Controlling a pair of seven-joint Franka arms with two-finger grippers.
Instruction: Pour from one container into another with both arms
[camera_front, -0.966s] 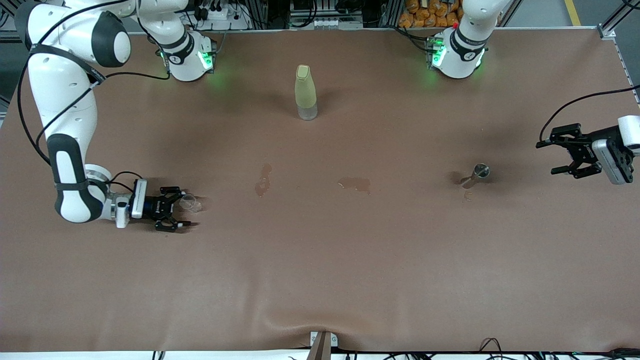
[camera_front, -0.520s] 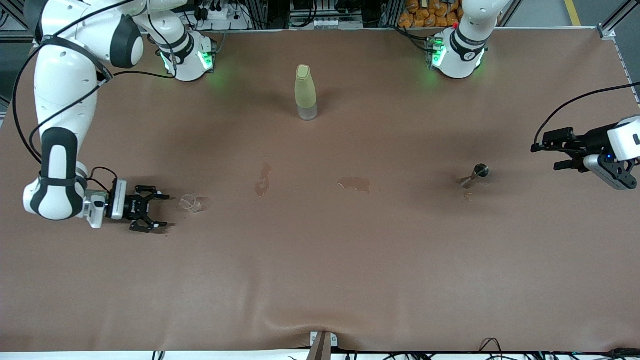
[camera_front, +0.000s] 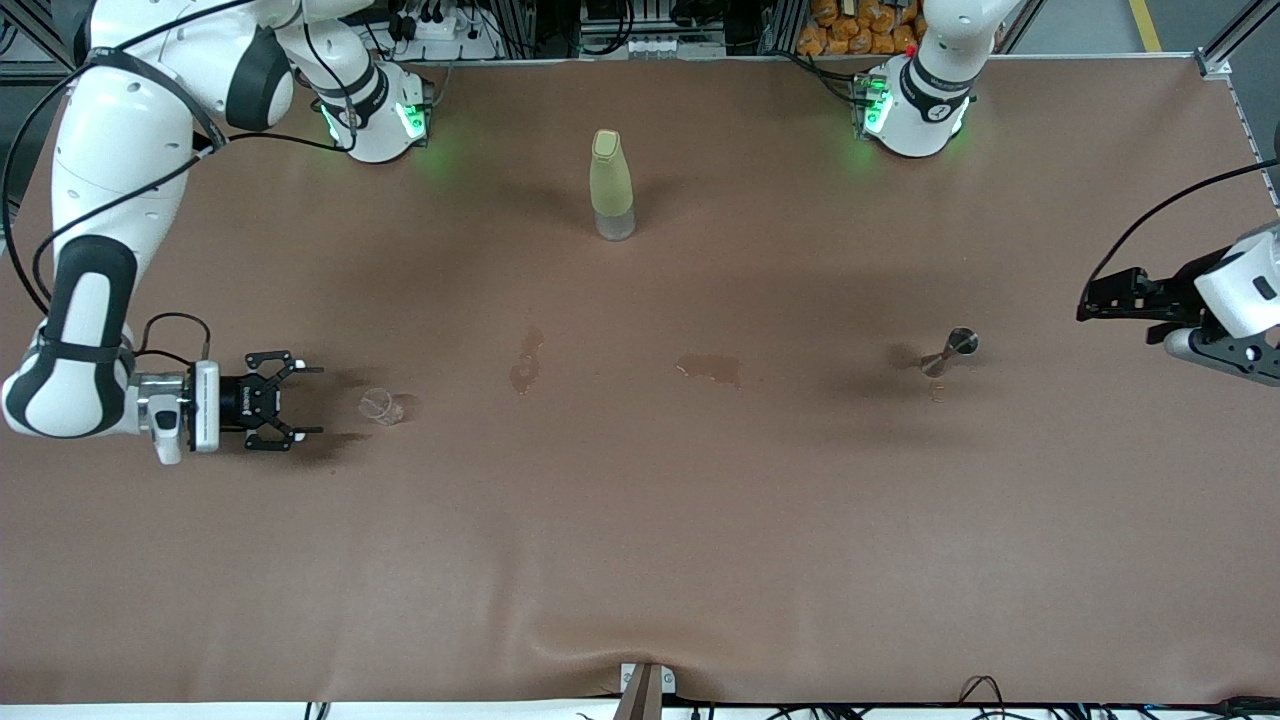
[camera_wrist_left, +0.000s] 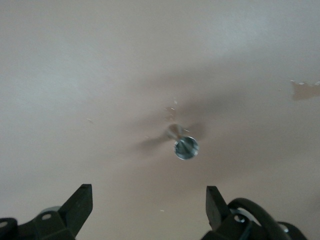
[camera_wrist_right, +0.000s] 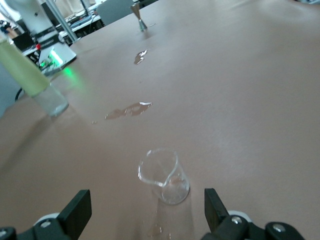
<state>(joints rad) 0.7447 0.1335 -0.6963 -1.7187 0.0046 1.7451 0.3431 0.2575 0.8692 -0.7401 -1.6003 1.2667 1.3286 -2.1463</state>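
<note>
A small clear glass beaker (camera_front: 378, 405) stands on the brown table toward the right arm's end. My right gripper (camera_front: 305, 400) hangs low beside it, open and empty, a short gap from the glass. In the right wrist view the beaker (camera_wrist_right: 165, 175) sits just ahead of the right gripper (camera_wrist_right: 146, 202). A small steel jigger (camera_front: 952, 349) stands toward the left arm's end. My left gripper (camera_front: 1090, 300) hovers over the table well apart from it, open and empty. In the left wrist view the jigger (camera_wrist_left: 185, 146) shows ahead of the left gripper (camera_wrist_left: 148, 197).
A tall pale-yellow bottle (camera_front: 610, 185) stands mid-table, closer to the robots' bases. Two wet spill patches (camera_front: 525, 362) (camera_front: 710, 368) lie between the beaker and the jigger. The brown cloth (camera_front: 640, 560) has a wrinkle at its front edge.
My right gripper has drawn back from around the beaker toward the right arm's end, leaving the glass standing. My left gripper has turned and pulled slightly away from the jigger.
</note>
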